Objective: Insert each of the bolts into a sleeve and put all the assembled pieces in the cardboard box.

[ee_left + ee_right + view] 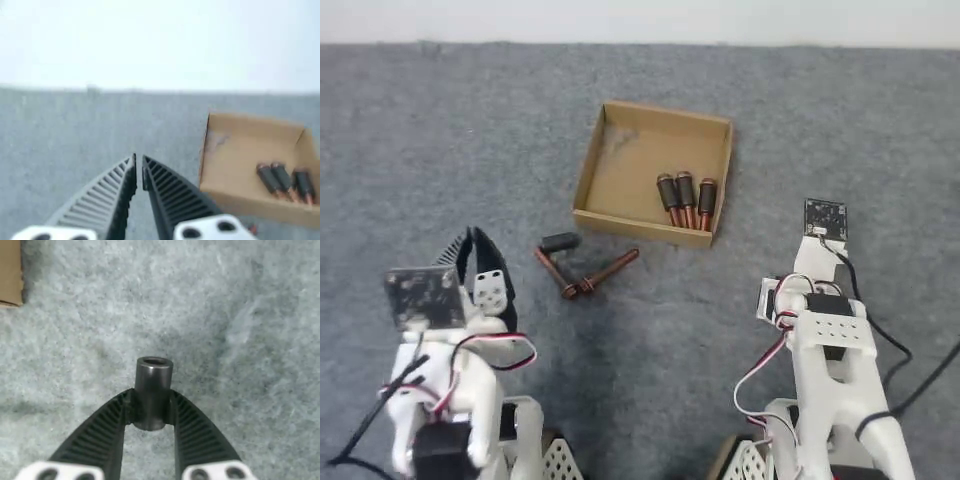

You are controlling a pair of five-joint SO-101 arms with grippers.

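Right fingers (197, 437) are clamping a sleeve (154, 387), open end showing past the tips, probably presenting it for a bolt. Left fingers (170, 195) are all but closed on nothing, hovering at near left.

Two bolts (610, 268) and a spare sleeve (560, 242) are lying on the surface (440, 130) just near of the box (588, 170). Three assembled pieces (686, 200) are resting along the box's right wall.
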